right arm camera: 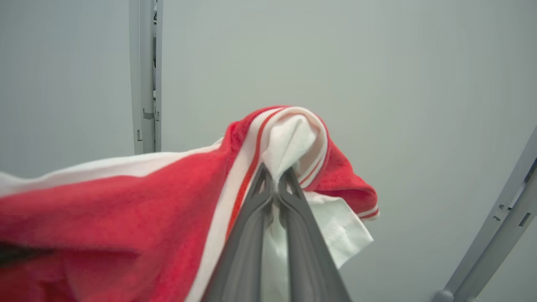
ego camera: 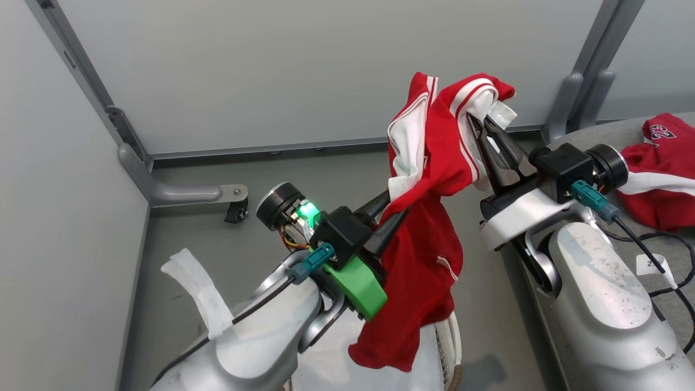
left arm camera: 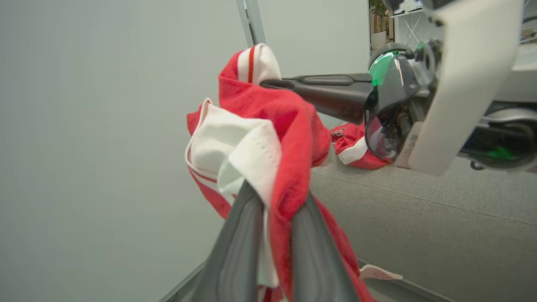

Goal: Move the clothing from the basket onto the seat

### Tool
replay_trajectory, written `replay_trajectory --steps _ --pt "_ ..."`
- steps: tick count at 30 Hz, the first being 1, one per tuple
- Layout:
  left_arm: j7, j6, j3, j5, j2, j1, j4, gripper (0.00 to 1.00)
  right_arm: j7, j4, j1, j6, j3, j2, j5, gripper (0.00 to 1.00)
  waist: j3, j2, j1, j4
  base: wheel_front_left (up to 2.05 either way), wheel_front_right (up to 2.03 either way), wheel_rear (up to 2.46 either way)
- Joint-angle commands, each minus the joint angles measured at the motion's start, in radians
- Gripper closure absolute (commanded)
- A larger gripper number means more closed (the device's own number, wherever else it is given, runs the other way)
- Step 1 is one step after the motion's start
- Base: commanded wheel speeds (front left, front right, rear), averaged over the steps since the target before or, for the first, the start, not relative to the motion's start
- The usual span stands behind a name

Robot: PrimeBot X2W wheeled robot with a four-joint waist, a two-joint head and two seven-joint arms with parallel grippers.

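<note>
Red-and-white garments: two. Held garment [ego camera: 429,163] aloft between arms, hem hanging over basket [ego camera: 453,339]. Left fingers [left arm camera: 235,251] clamped on its bunched folds; right fingers [right arm camera: 247,235] pinched narrow on white striped edge. Numbered jersey [ego camera: 665,163] lying on grey seat [left arm camera: 419,218], far right. Basket: one, near, brown rim in head view. Seat: one, front face in left wrist view.

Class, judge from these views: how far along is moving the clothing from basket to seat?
Done: one numbered jersey already lies on the seat. In hand: the left end effector and right end effector are both shut on a red garment, held up above the basket. Left: laying it on the seat; the basket's contents are hidden.
</note>
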Motion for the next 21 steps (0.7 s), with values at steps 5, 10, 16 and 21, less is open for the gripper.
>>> replay_trajectory --steps 5,10,16,21 --pt "0.000 0.011 0.073 0.021 -0.020 0.084 0.003 0.00 -0.002 -0.026 0.006 -0.001 -0.014 -0.009 -0.015 1.00 0.011 0.0000 0.0000 -0.003 0.00 0.00 0.00" --pt "0.000 0.015 0.150 0.039 -0.039 0.156 0.014 0.00 -0.002 -0.053 0.012 -0.001 -0.026 -0.005 -0.024 1.00 0.016 0.0000 0.0000 -0.004 0.00 0.00 0.00" --pt "0.000 -0.002 0.205 0.070 -0.054 0.231 0.045 0.00 -0.002 -0.076 0.025 -0.001 -0.032 -0.009 -0.026 1.00 0.020 0.0000 0.0000 -0.009 0.00 0.00 0.00" --pt "0.000 -0.011 0.246 0.089 -0.067 0.280 0.055 0.00 -0.002 -0.090 0.034 -0.001 -0.042 -0.013 -0.031 1.00 0.025 0.0000 0.0000 -0.016 0.00 0.00 0.00"
